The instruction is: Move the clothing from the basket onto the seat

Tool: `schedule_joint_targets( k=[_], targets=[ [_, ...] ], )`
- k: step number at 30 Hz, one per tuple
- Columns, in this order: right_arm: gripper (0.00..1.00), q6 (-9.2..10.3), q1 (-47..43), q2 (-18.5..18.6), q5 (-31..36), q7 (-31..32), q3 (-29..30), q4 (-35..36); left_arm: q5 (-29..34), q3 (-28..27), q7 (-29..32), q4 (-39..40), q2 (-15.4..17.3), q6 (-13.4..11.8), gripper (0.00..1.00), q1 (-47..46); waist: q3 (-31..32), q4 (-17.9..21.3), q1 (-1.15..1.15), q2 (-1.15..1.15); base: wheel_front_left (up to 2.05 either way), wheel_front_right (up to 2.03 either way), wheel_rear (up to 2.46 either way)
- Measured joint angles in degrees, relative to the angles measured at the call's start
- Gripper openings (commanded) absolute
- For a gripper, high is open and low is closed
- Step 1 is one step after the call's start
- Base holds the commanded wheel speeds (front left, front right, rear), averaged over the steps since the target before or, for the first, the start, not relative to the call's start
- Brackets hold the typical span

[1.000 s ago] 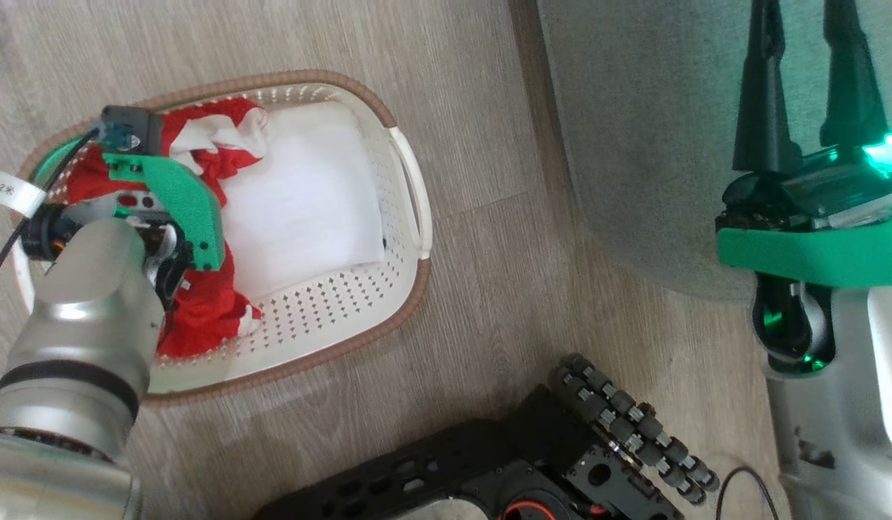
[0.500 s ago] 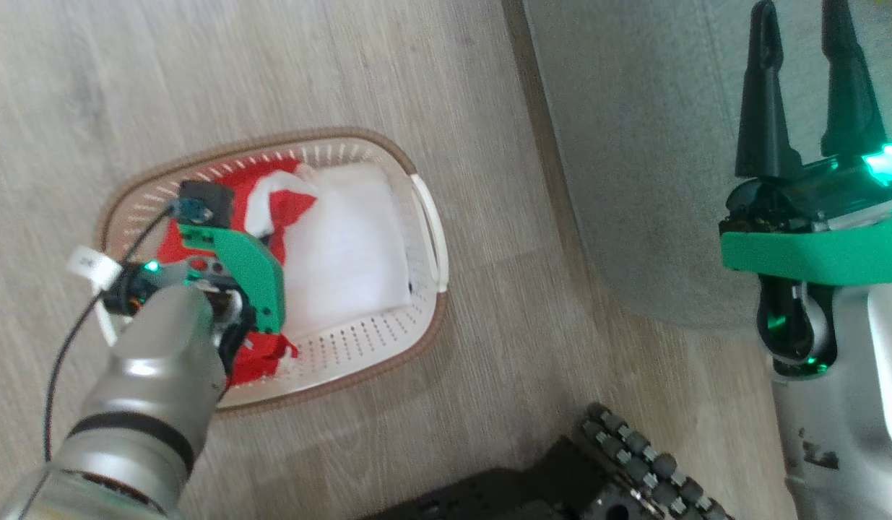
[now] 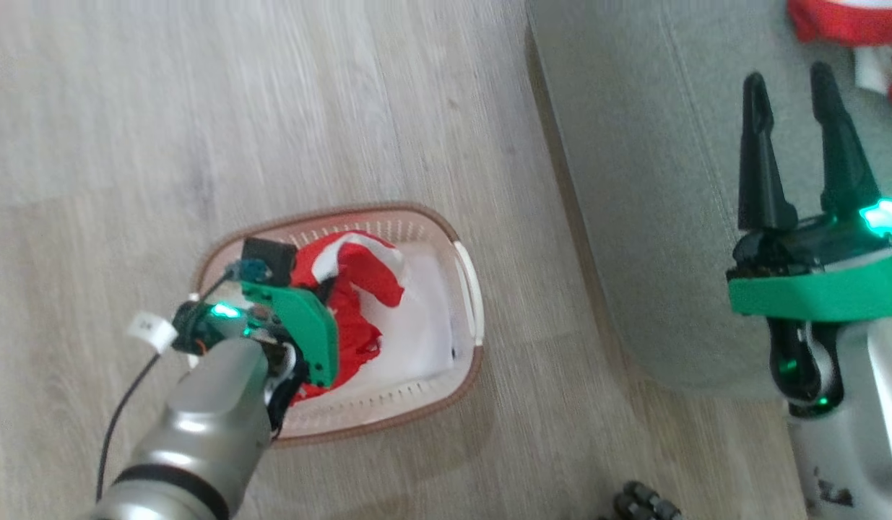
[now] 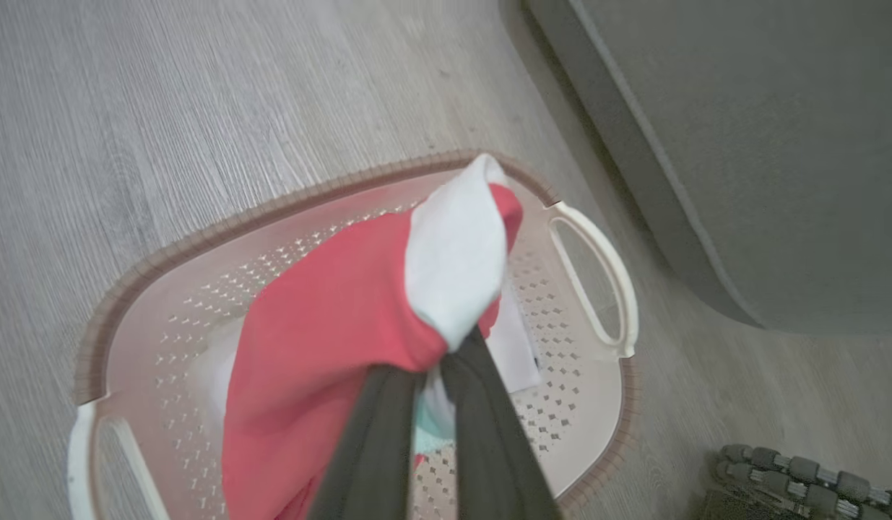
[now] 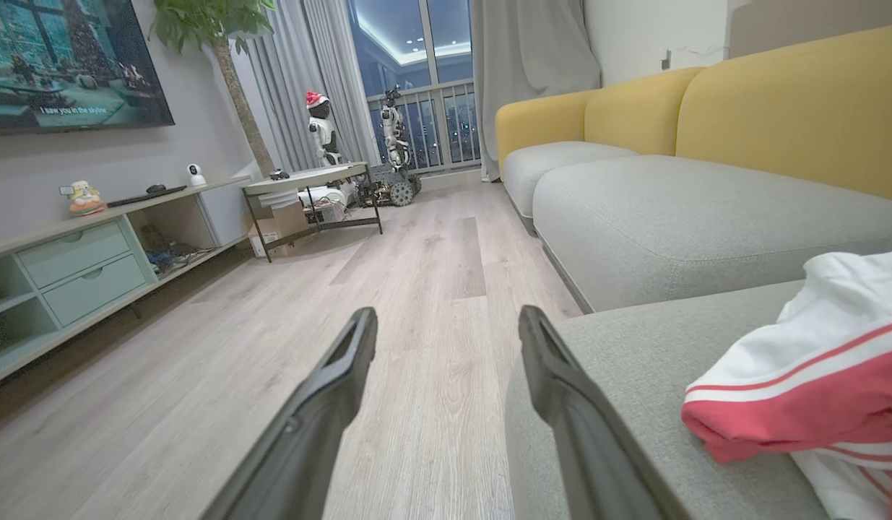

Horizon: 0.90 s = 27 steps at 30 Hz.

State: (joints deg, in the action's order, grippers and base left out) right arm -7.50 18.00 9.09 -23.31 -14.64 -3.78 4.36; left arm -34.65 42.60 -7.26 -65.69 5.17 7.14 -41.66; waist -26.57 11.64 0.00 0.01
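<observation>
At the near left, the robot's silver left arm (image 3: 214, 412) reaches down over a small oval cream basket (image 3: 388, 422) that stands on the pale wood-plank floor (image 3: 200, 108). The left jaws are closed tight on a red garment with a white panel (image 4: 330, 325). In the left wrist view the fabric bunches up at the tips of the dark fingers (image 4: 482, 404). From there it drapes over the middle and left of the basket, and its lower folds reach down inside the perforated walls. A flat white sheet (image 3: 424, 339) lines the basket's right half. The basket sits near the left edge of the large grey-green seat (image 3: 655, 217), with a strip of floor between them. At the near right, the right jaws stand wide open with nothing between them, poised above the seat's front left edge. In the right wrist view one finger (image 5: 323, 404) shows against the floor and the other against the cushion. Farther back, toward the seat's far right, lies a second red and white garment (image 5: 799, 390) with thin red stripes, resting on the cushion. Beyond it are yellow sofa backrests (image 5: 792, 101), and a long low cabinet (image 5: 77, 267) stands across the room.
</observation>
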Motion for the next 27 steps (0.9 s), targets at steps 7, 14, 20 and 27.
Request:
schedule_joint_targets(
  k=[7, 14, 20, 27],
  targets=[
    [1.0, 0.0, -4.6, 0.7, -0.5, 0.0, 0.4, -1.0, -1.9, 3.7, -3.1, 4.7, 0.1, 0.0, 0.0, 2.9, 6.6, -2.7, 0.0, 0.0, 0.0, 0.0, 0.0],
    [1.0, 0.0, -7.6, 1.9, -1.0, 0.0, 0.5, -1.9, -2.7, 6.4, -5.2, 10.0, 0.9, 0.0, 0.0, 4.4, 11.9, -5.9, 0.0, 0.0, 0.0, 0.0, 0.0],
    [1.0, 0.0, -11.0, 2.1, -1.4, 0.0, 0.6, -2.4, -3.0, 6.7, -6.0, 15.2, 2.3, 0.0, 0.0, 6.3, 16.4, -7.9, 0.0, 0.0, 0.0, 0.0, 0.0],
    [1.0, 0.0, -13.6, 2.3, -1.4, 0.0, 0.6, -2.5, -2.9, 6.3, -6.5, 23.9, 4.2, -2.0, 0.0, 7.2, 20.1, -9.4, 0.0, 0.0, 0.0, 0.0, 0.0]
  ],
)
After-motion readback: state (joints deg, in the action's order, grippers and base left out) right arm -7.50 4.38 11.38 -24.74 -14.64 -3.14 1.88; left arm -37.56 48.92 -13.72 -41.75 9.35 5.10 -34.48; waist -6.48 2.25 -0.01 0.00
